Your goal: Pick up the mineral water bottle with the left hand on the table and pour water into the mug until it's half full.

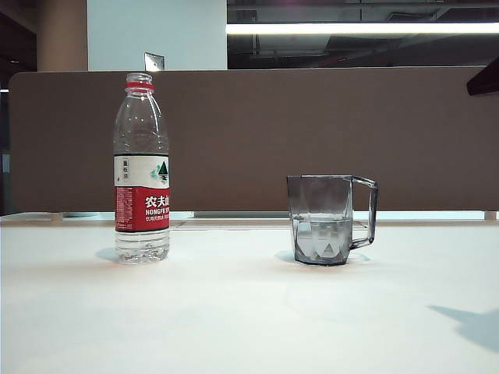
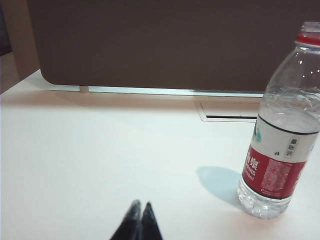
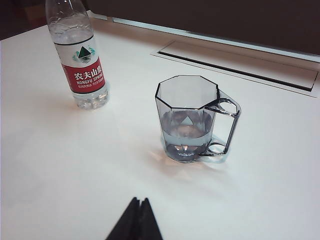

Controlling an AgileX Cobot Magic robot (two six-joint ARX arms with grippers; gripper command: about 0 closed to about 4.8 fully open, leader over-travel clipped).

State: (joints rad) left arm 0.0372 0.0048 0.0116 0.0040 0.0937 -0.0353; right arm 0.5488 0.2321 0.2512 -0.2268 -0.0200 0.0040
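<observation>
The mineral water bottle [image 1: 141, 175] stands upright and uncapped on the white table [image 1: 234, 312], left of centre; it also shows in the left wrist view [image 2: 280, 145] and the right wrist view [image 3: 77, 55]. The smoky grey mug [image 1: 323, 220] stands to its right, handle pointing right, with water [image 1: 321, 234] filling roughly its lower half [image 3: 187, 131]. My left gripper [image 2: 140, 204] is shut and empty, well short of the bottle and off to its side. My right gripper [image 3: 139, 199] is shut and empty, short of the mug [image 3: 192, 117]. Only the right gripper shows in the exterior view.
A brown partition panel [image 1: 257, 140] runs along the table's far edge. A recessed cable slot [image 3: 240, 62] lies in the tabletop behind the mug. A dark arm part [image 1: 483, 82] juts in at the upper right, with a shadow [image 1: 468, 323] on the table at lower right.
</observation>
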